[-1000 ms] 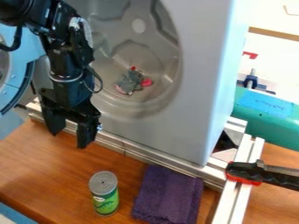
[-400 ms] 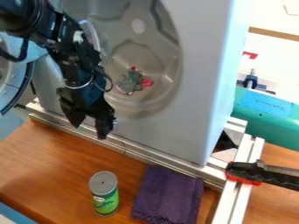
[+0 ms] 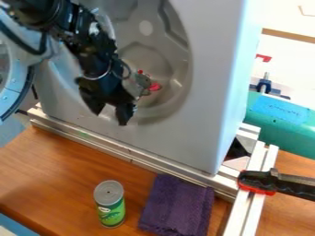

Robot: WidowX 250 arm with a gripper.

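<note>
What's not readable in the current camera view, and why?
Camera view, all items:
- Grey toy: left side hidden behind the gripper.
- Round door: cut off by left edge.
- Black-and-red clamp: far end cut off by right edge.
- Blue tape: writing too small.
- Green can: back faces away.

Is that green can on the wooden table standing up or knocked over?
Upright: the green can shows its round grey lid on top, with its labelled side below, rising from the table.
</note>
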